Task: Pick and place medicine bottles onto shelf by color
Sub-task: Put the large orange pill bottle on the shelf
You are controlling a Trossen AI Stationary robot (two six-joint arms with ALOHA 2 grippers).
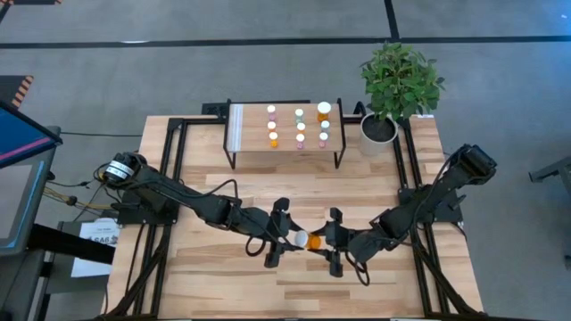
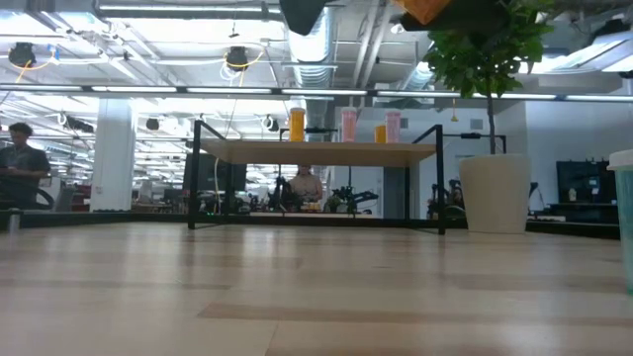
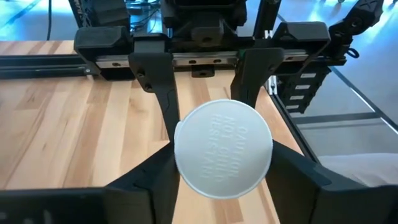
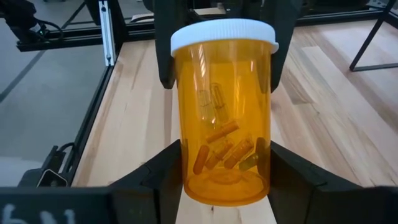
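- An orange bottle [image 4: 224,112] with a white cap [image 3: 222,149] hangs in the air between the two arms, above the near middle of the table [image 1: 223,276], well short of the shelf [image 1: 285,125]
- The right gripper [image 1: 332,242] has its fingers pressed on either side of the bottle's body, so it carries the bottle
- The left gripper [image 1: 278,234] sits at the cap end, its fingers [image 3: 155,81] flanking the cap; whether they are already pressing on it or only bracketing it I cannot tell
- This looks like a hand-over between the arms, cap end going to the left one
- The shelf at the far side holds rows of small bottles [image 1: 299,127], with one orange one at its front left and another at its back right
- Next move, as I judge it: one gripper must have a firm hold before the other lets go, otherwise the bottle drops to the table; then it travels far to the shelf and is stood upright there
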